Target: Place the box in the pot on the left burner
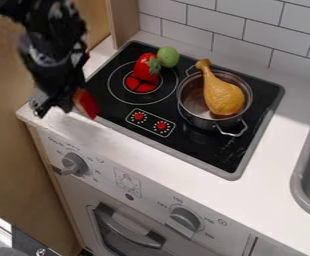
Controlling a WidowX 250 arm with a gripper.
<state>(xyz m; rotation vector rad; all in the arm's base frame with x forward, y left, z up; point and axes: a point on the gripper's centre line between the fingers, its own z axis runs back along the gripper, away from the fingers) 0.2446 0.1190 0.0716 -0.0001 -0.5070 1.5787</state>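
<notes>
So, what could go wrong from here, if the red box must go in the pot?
On its way to the pot, the gripper may bump the red vegetable on the left burner. The drumstick takes much space in the pot, so the box could tip or fall out.

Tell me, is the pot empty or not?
Not empty: a toy drumstick sits in the pot, its thick end inside and its narrow end sticking out past the rim.

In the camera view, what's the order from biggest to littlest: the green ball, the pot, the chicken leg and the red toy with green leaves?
1. Pot
2. Chicken leg
3. Red toy
4. Green ball
</notes>
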